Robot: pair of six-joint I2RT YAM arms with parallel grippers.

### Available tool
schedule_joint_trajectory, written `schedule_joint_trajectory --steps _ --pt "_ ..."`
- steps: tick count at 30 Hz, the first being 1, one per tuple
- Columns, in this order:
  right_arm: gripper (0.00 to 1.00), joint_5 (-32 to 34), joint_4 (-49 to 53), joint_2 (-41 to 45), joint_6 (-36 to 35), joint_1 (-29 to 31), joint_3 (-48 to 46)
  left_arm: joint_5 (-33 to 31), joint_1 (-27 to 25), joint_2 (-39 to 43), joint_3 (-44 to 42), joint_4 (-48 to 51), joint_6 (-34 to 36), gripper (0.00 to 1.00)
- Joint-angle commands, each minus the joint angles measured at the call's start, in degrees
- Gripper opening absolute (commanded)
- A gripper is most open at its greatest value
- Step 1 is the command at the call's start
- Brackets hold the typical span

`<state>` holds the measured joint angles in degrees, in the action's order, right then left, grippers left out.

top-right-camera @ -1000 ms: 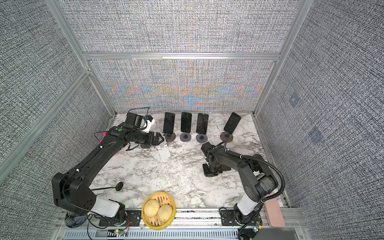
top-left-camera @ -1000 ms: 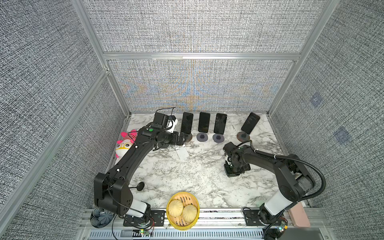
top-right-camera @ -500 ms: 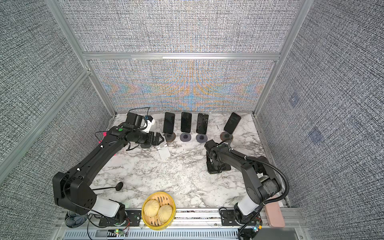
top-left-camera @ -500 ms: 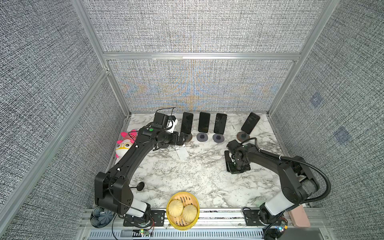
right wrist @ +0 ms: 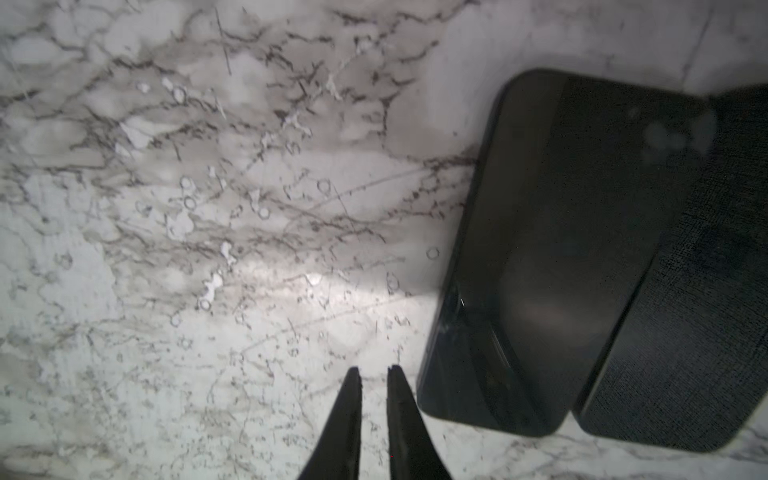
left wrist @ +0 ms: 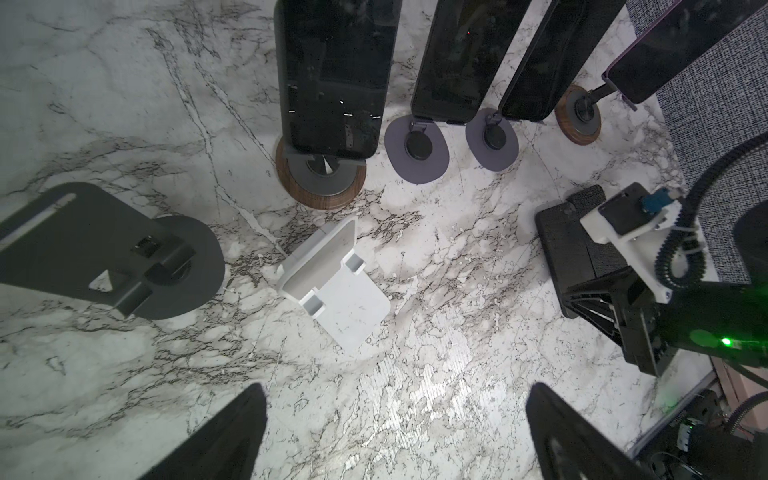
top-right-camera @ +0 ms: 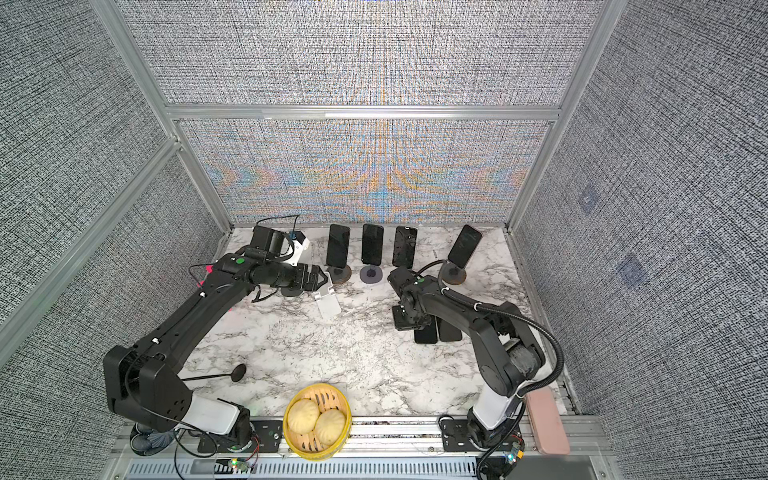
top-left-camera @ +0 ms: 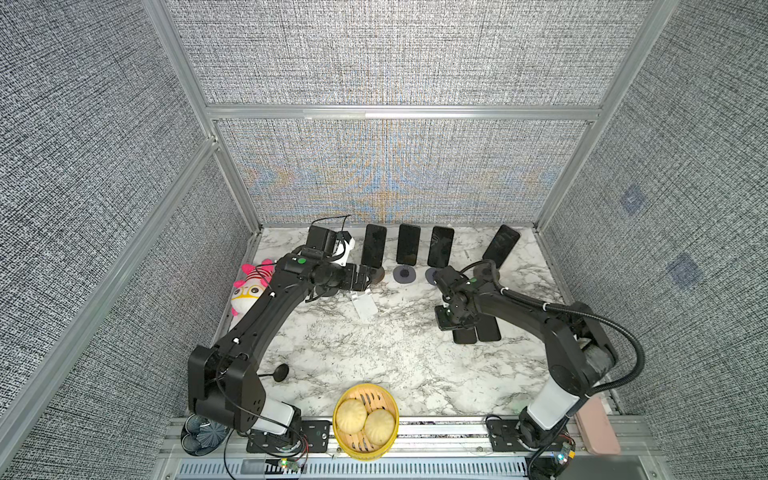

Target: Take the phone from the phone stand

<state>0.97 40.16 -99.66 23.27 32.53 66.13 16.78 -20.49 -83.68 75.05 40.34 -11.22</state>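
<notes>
Several black phones lean on stands along the back of the marble table. The leftmost phone [top-left-camera: 374, 250] [left wrist: 332, 79] rests on a round wooden phone stand [left wrist: 320, 183]. My left gripper [top-left-camera: 368, 282] [left wrist: 395, 388] hovers just in front of that stand, open and empty. Two more phones [top-left-camera: 465, 333] [right wrist: 561, 249] lie flat, side by side, on the right of the table. My right gripper [top-left-camera: 446, 322] [right wrist: 374, 372] points down at the bare marble beside them, shut with only a sliver between its fingers and holding nothing.
An empty white stand [top-left-camera: 365, 306] [left wrist: 332, 282] lies near the left gripper, beside an empty black stand [left wrist: 104, 245]. Two purple-based stands [left wrist: 417, 153] and another wooden one [top-left-camera: 484, 272] hold phones. A bamboo steamer with buns [top-left-camera: 365, 422] sits at the front edge and a pink plush toy [top-left-camera: 249, 286] at the left wall.
The right gripper has drawn off the two flat phones, towards the left and back, still shut. The left arm has not moved.
</notes>
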Motion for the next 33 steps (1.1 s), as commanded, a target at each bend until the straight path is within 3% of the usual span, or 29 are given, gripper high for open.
schedule_joint_trajectory --steps 1,10,33 --pt "0.16 0.03 -1.46 -3.11 0.71 -0.35 1.59 -3.54 0.04 1.23 -0.42 -2.45 -1.15 0.99" --pt "0.16 1.22 -1.55 -5.69 0.36 -3.23 0.44 -12.31 -1.01 4.25 -0.87 -5.36 -2.06 0.99" --pt "0.18 0.27 -1.15 -4.48 -3.47 -5.84 -1.55 -16.97 -5.00 -4.02 5.71 -7.97 -1.51 0.99"
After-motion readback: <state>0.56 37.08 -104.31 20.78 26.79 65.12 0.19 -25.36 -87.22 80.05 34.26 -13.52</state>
